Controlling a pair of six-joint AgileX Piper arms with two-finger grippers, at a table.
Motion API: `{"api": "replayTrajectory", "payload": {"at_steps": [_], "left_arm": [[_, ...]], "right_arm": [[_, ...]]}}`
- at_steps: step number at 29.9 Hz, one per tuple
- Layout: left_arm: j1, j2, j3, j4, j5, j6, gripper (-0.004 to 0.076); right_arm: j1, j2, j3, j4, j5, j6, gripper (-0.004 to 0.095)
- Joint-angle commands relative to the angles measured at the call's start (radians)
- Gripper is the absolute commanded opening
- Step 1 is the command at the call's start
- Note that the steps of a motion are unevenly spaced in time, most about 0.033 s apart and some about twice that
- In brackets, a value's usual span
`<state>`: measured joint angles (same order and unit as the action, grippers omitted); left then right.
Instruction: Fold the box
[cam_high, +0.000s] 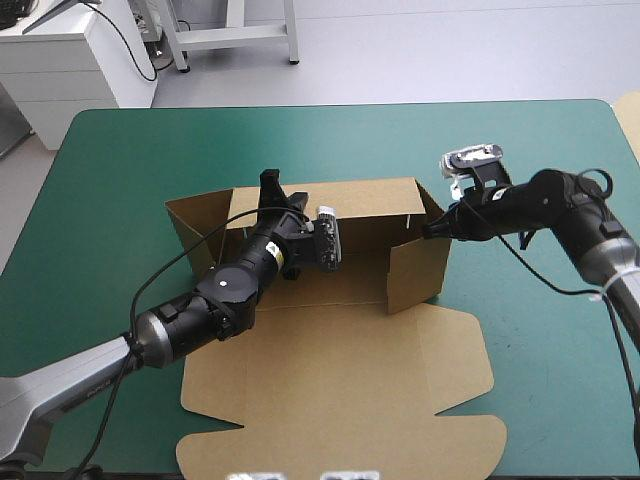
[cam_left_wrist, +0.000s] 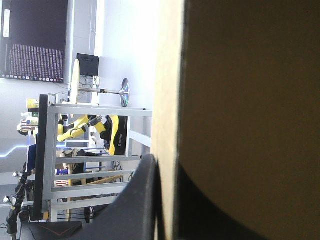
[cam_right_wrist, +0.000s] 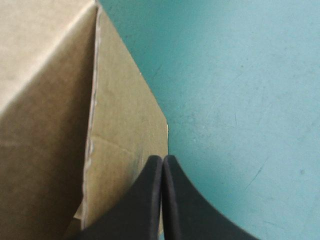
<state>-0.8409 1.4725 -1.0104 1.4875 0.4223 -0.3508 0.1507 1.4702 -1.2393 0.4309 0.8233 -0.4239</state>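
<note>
**Rear wall held, side panel nudged**

Your left hand (cam_high: 270, 186) gripped the rear wall (cam_high: 365, 205) of the brown box (cam_high: 340, 380) at its 11 o'clock, likely to hold it upright. Your right hand (cam_high: 432, 229), fingers pressed together to a point, met the side panel (cam_right_wrist: 125, 140) at 3 o'clock, seemingly to push it inward. The lid (cam_high: 330, 420) lay flat toward 6 o'clock, mid-table (cam_high: 120, 160).

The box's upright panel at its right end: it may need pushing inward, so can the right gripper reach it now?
Probably yes: the right gripper, shut, sits just outside the box beside the upright panel, with nothing between them.
</note>
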Motion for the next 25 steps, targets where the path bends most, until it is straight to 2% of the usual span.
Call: {"api": "replayTrajectory", "payload": {"at_steps": [1,4,8,10,16,18,25], "left_arm": [[-0.006,-0.025,-0.012,-0.043,0.008,-0.027,-0.0008],[-0.006,-0.025,-0.012,-0.043,0.006,-0.027,-0.0008],[-0.006,-0.025,-0.012,-0.043,-0.002,-0.027,-0.0008],[-0.006,-0.025,-0.012,-0.043,0.000,-0.027,-0.0008],[-0.006,-0.025,-0.012,-0.070,-0.005,-0.027,-0.0008],[-0.006,-0.025,-0.012,-0.070,-0.005,-0.027,-0.0008],[-0.006,-0.025,-0.012,-0.070,-0.005,-0.023,-0.0008]], "right_arm": [[-0.009,-0.110,0.100,0.118,-0.207,-0.137,-0.0019],[-0.009,-0.170,0.214,0.203,-0.314,-0.264,-0.0019],[-0.009,-0.204,0.320,0.301,-0.393,-0.415,-0.0019],[-0.009,-0.214,0.362,0.371,-0.419,-0.481,-0.0019],[-0.009,-0.262,0.474,0.670,-0.443,-0.835,-0.0019],[-0.009,-0.282,0.498,0.735,-0.445,-0.907,-0.0019],[-0.009,-0.304,0.527,0.743,-0.385,-0.994,-0.0009]]}}
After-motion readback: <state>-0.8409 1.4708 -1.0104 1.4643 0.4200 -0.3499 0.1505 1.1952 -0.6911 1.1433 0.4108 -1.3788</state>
